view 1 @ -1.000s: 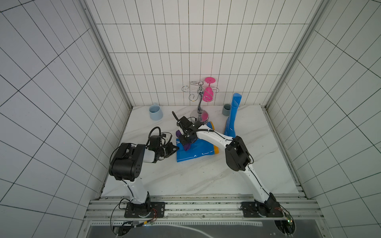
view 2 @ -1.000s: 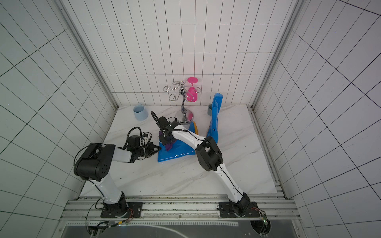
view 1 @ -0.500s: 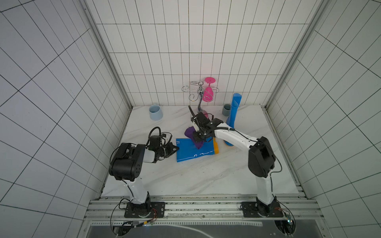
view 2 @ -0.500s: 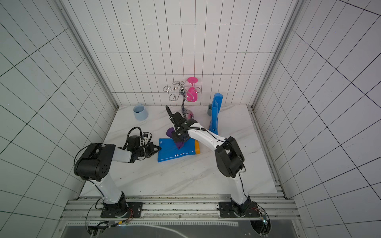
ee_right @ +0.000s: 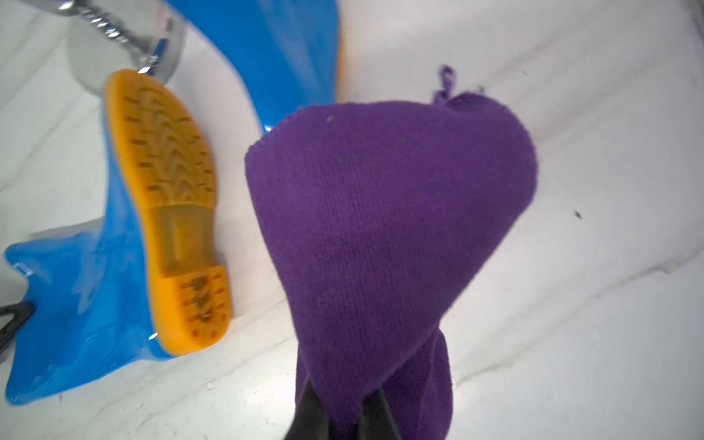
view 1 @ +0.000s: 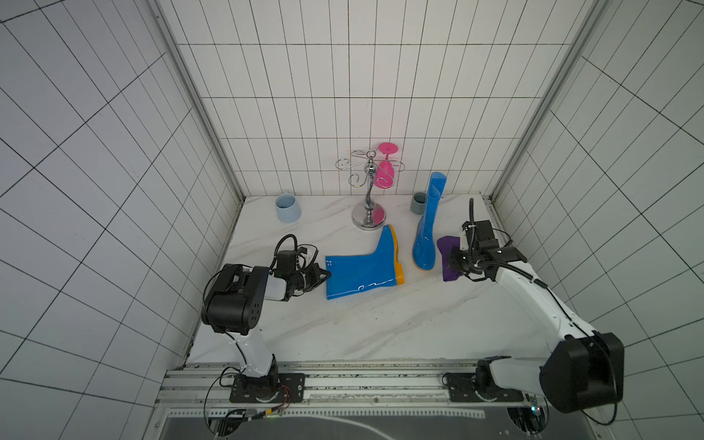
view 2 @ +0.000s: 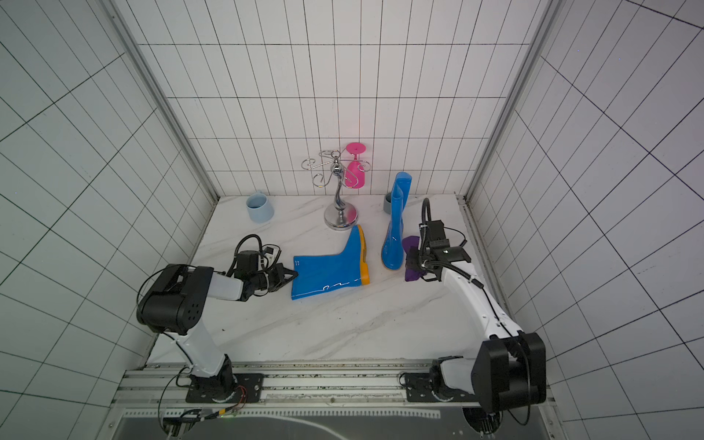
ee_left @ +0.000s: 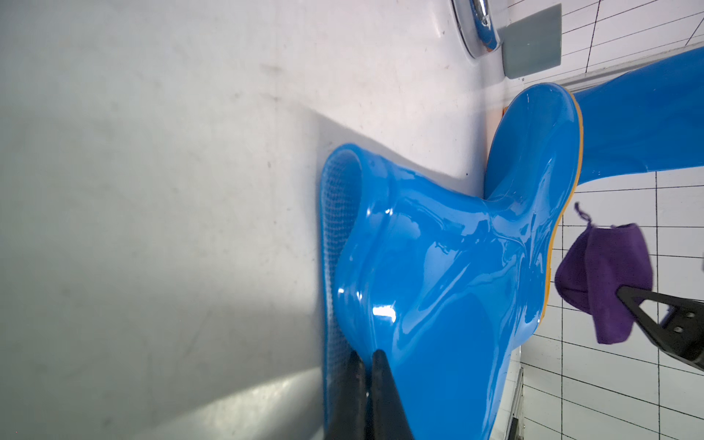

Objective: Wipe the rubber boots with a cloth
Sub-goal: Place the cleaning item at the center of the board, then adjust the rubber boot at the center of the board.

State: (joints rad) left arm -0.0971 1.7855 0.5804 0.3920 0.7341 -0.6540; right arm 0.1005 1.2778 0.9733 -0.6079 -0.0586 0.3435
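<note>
Cloth (view 1: 446, 247) now beside upright boot (view 1: 428, 228)

Front tabletop (view 1: 381, 331) free; stand (view 1: 368, 219), upright boot (view 1: 428, 228) & lying boot (view 1: 362, 274) block back-ctr.

White arms (view 1: 533, 297) — black joints, looping black cables

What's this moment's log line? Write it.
left fingers: shut on lying glossy blue rubber boot | right fingers: shut on soft purple cloth
</note>
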